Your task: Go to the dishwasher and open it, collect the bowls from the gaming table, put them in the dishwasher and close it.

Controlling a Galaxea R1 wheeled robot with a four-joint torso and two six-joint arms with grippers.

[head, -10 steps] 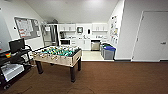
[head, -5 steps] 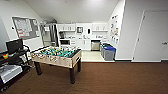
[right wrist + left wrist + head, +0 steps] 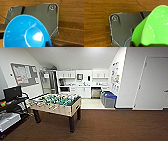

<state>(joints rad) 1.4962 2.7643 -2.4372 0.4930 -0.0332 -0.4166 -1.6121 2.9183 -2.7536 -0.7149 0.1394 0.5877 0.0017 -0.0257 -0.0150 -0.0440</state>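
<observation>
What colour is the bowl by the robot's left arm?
Lime green. The bowl shows best in the left wrist view, large and shiny above the brown wood floor.

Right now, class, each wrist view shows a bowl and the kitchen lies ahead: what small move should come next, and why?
Probably drive forward over the wooden floor, keeping right of the football table, towards the dishwasher at the far counter. The green bowl and the blue bowl look already collected.

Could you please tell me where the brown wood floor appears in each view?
Head: floor across the foreground, under the football table.
Left wrist: floor behind dark plate and green bowl.
Right wrist: floor behind dark plate and blue bowl.
Shared landmark: its wood grain.
</observation>
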